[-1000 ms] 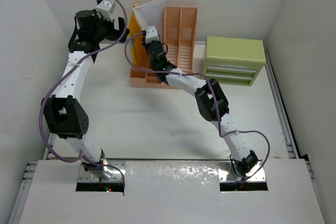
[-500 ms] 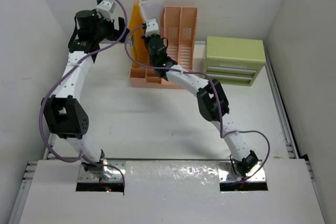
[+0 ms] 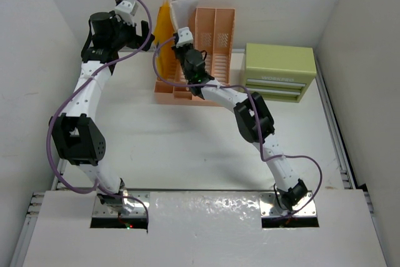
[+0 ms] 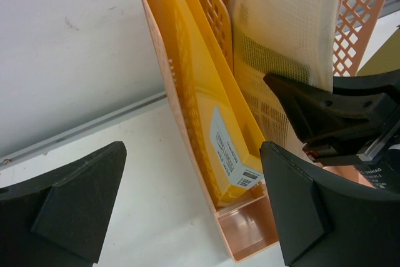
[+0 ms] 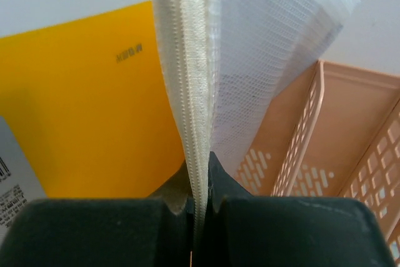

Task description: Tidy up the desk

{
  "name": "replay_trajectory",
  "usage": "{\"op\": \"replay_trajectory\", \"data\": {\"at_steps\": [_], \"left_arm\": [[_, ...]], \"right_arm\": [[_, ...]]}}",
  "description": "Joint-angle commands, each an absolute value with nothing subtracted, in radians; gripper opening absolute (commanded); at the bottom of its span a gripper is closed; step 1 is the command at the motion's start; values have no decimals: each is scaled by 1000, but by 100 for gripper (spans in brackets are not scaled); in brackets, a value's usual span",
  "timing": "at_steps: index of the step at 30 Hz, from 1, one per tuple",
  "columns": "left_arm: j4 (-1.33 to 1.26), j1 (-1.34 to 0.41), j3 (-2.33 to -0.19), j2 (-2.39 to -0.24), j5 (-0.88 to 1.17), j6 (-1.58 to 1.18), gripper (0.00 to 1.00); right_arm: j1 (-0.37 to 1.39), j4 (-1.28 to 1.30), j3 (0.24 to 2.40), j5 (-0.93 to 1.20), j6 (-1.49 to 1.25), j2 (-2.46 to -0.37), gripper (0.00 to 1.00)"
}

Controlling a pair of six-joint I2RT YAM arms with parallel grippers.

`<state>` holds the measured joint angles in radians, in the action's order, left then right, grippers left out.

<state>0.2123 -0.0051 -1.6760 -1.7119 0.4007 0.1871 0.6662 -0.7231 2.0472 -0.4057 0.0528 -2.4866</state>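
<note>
Jaws of your right gripper have just clamped shut on the zipper edge of the white mesh pouch, which stands in the peach file rack beside the yellow folder at the far side of the desk. You now likely have the hold to seat it. Your left gripper hangs spread wide nearby.

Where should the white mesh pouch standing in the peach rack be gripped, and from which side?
Grip the stiff zipper edge of the mesh pouch, coming from the near side, over the low front of the rack. It stands upright beside the yellow folder, so that thin edge is what faces the arms; the mesh sides look floppy. The right claw is shut on that edge.
</note>
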Motion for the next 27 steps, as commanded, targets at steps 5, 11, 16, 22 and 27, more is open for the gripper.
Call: {"op": "replay_trajectory", "data": {"at_steps": [5, 11, 16, 22, 27], "left_arm": [[314, -2, -1718, -1747, 420, 209, 87], [322, 0, -1718, -1766, 413, 212, 88], [325, -2, -1713, -1756, 414, 209, 87], [324, -2, -1701, -1750, 416, 209, 87], [324, -2, -1690, -1753, 417, 210, 87]], "right_arm": [[649, -1072, 2083, -336, 182, -2414, 0], [647, -1037, 2157, -315, 210, -2433, 0], [647, -1048, 2149, -299, 219, -2444, 0], [643, -1066, 2090, -310, 248, -2468, 0], [641, -1117, 2089, -322, 285, -2538, 0]]}}
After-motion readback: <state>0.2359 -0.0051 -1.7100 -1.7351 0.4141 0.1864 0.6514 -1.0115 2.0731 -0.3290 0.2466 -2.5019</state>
